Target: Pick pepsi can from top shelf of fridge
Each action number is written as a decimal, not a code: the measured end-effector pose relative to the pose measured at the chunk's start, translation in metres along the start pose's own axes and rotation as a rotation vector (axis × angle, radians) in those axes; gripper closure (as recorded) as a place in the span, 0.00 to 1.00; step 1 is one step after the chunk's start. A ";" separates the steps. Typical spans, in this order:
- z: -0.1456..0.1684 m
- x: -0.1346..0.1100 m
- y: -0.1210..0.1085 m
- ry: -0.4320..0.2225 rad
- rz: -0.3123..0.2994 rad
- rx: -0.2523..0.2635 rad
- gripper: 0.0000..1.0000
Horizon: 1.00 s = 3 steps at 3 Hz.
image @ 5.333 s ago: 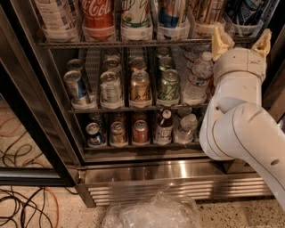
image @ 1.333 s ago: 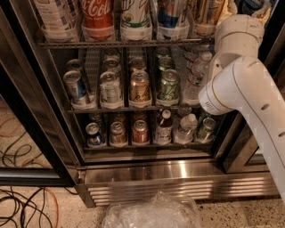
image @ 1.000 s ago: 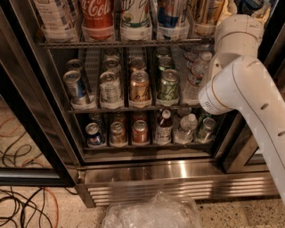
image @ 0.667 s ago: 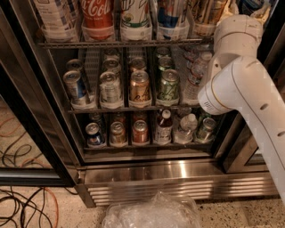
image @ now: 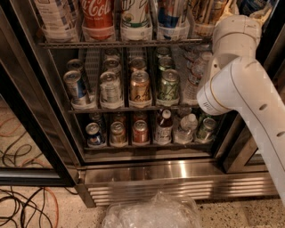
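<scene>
— gripper [image: 247, 9] first: where is it?
— up in the top right corner of the view, at the right end of the top shelf [image: 120, 43]. it sits on the end of the white arm [image: 240, 84] that rises in front of the fridge [image: 169, 171]. the upper edge cuts most of it off.
— wide, or closed on something?
— closed, but whether on something i cannot tell. only tan slivers of it show.
— and the pepsi can [image: 253, 3]?
— there's a dark blue patch right at the gripper, in that same corner. i take that for it, standing in the rightmost lane of the top shelf. whether the two touch, i can't say.
— not the red coca-cola can [image: 97, 11]?
— no, that one sits well to the left on the same shelf, apart from the arm.
— so how far along?
— my reading: the approach looks made, with the gripper at the right shelf and the right can. the can seems to be on the shelf, not lifted out. what's left is a sure grasp, then drawing the can forward over the front rail and clear of the fridge without knocking its neighbours.
</scene>
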<state>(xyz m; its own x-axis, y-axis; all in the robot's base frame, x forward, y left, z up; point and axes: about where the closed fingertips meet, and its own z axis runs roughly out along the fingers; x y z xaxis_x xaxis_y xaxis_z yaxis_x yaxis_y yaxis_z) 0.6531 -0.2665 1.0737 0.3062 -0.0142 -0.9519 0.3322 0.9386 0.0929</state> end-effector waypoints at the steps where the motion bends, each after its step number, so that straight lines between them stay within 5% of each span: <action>1: 0.000 0.000 0.000 0.000 0.000 0.000 1.00; 3: 0.000 -0.014 -0.002 -0.026 -0.034 -0.015 1.00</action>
<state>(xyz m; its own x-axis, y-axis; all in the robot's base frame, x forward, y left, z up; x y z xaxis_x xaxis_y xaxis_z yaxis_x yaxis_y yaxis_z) 0.6483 -0.2684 1.0868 0.3179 -0.0545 -0.9466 0.3289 0.9427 0.0562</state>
